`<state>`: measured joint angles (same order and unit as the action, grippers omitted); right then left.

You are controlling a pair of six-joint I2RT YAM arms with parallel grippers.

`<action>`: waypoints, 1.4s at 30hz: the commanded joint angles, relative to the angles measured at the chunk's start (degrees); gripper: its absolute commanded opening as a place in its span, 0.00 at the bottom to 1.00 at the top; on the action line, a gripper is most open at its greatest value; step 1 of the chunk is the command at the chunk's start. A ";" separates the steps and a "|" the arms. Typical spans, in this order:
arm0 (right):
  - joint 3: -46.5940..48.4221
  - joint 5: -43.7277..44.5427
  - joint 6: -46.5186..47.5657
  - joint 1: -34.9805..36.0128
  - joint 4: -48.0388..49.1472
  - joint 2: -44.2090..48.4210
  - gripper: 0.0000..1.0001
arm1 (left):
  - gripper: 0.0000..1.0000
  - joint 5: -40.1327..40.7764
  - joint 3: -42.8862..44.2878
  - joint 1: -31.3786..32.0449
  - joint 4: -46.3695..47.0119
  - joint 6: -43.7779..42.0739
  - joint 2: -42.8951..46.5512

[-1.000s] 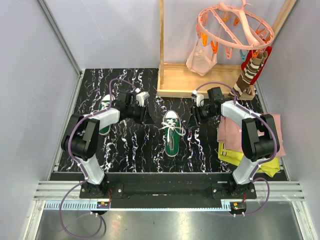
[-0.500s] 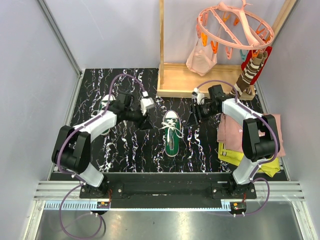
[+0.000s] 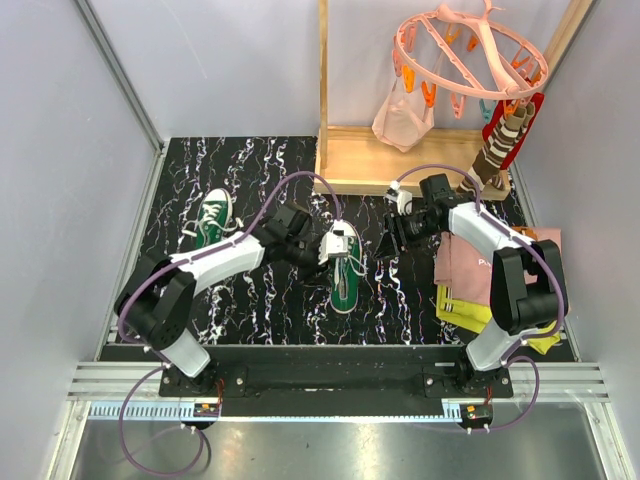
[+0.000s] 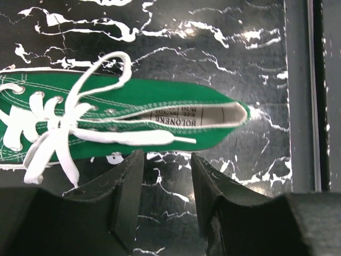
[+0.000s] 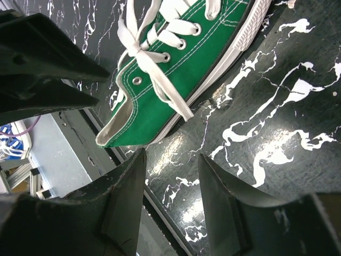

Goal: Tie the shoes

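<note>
One green sneaker (image 3: 346, 283) lies mid-table, white toe cap pointing away. It also shows in the left wrist view (image 4: 160, 104) and the right wrist view (image 5: 176, 69). Its white laces (image 4: 58, 125) meet in a knot with one loop and loose ends. The second green sneaker (image 3: 212, 218) lies far left, apart from both arms. My left gripper (image 3: 322, 262) (image 4: 168, 160) is open and empty just beside the middle sneaker's left side. My right gripper (image 3: 390, 240) (image 5: 170, 160) is open and empty, low over the table right of that sneaker.
A wooden rack base (image 3: 400, 165) stands at the back, with a pink clip hanger (image 3: 470, 50) and hanging socks (image 3: 505, 140) above it. Folded pink cloth (image 3: 470, 262) and yellow cloth (image 3: 458, 308) lie at the right edge. The black rail (image 3: 330, 375) runs along the front.
My left arm has swung right, from beside the far-left sneaker to the middle sneaker's left side. My right gripper has hardly moved.
</note>
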<state>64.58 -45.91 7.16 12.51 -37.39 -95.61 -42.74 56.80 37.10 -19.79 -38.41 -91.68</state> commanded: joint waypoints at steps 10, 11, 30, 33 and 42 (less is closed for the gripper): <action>-0.59 1.17 0.40 -0.12 -0.49 4.12 0.52 | 0.46 7.58 4.37 1.39 5.20 15.29 -5.09; -0.59 1.09 0.49 -0.12 -0.49 4.12 0.52 | 0.46 8.19 4.46 1.39 5.29 16.69 -5.61; -0.59 1.18 1.81 -0.21 -1.02 4.21 0.51 | 0.00 -1.46 4.99 0.43 9.59 21.71 -2.81; -0.50 1.09 2.07 -0.21 -1.02 4.03 0.51 | 0.00 -2.61 6.13 0.43 11.70 23.99 -2.71; -0.42 1.44 2.69 -0.21 -1.02 4.03 0.50 | 0.00 -3.32 10.61 1.04 21.81 32.26 -8.15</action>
<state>63.90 -44.97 8.58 12.40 -38.06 -93.58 -43.64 63.35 37.74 -6.17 -10.55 -97.47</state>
